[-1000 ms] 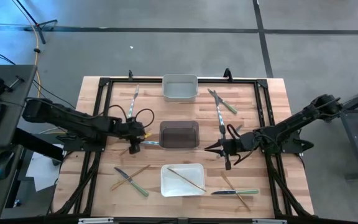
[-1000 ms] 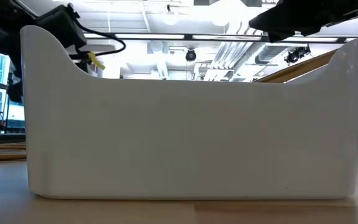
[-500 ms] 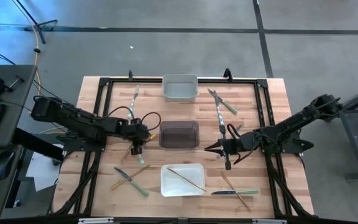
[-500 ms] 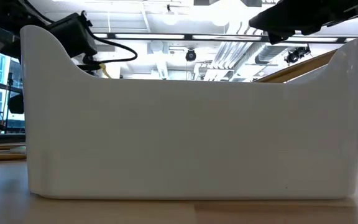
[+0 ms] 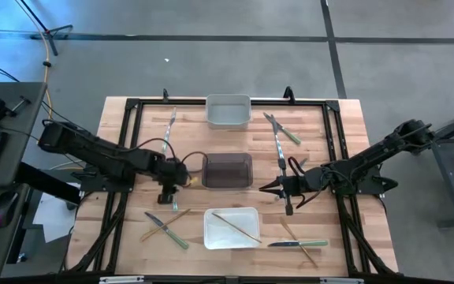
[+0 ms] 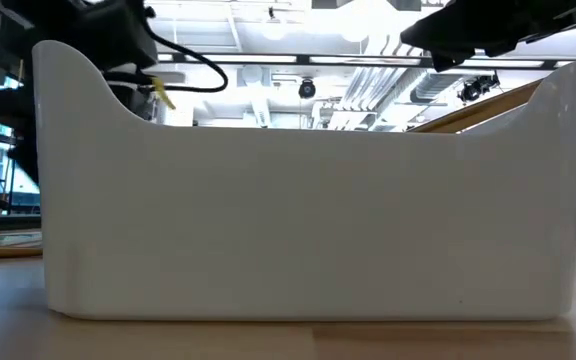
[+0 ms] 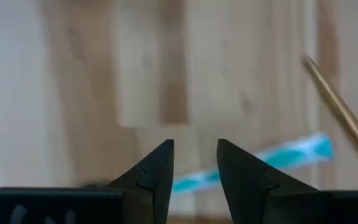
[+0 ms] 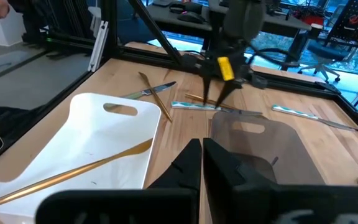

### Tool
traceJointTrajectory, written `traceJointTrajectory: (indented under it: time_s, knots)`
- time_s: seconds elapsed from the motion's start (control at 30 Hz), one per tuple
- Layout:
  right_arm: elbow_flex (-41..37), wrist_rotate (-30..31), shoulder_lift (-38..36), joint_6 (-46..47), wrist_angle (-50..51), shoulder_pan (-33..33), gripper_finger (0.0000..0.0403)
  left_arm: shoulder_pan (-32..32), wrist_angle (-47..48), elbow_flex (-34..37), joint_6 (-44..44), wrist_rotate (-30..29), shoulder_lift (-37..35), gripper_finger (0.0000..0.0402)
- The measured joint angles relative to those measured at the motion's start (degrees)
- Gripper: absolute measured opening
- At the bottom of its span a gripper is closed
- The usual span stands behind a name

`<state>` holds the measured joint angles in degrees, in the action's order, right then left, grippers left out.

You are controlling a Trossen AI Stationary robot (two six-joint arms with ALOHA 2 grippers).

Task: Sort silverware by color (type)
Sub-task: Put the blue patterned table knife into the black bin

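My left gripper (image 5: 169,193) (image 7: 194,146) points steeply down at the table left of the dark bin (image 5: 227,170), fingers open. A pale blue utensil (image 7: 291,154) (image 8: 194,106) lies flat on the wood right under it, untouched. A tan utensil (image 7: 344,115) lies beside it. My right gripper (image 5: 263,189) (image 8: 202,144) hangs shut and empty right of the dark bin. More silverware lies at the far left (image 5: 172,123), far right (image 5: 279,134), near left (image 5: 164,229) and near right (image 5: 298,243).
A white bin (image 5: 231,227) (image 6: 308,220) stands at the near edge with a tan utensil (image 5: 236,226) leaning in it, one end on its rim. A pale bin (image 5: 228,110) stands at the far edge. Black frame rails (image 5: 128,158) run along the table's sides.
My left gripper has shifted slightly toward the table's near edge, tipping more steeply down over the pale blue utensil.
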<state>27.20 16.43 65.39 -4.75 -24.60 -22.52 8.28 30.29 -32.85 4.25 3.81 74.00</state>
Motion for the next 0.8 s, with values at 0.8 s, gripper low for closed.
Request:
traceJointTrajectory:
  time_s: [0.8]
  knots:
    - [0.02, 0.00, 3.41, 0.87, -0.13, 0.00, 0.0000, 18.00, 1.12, -0.89, -12.42, -12.80, 4.82, 0.0154]
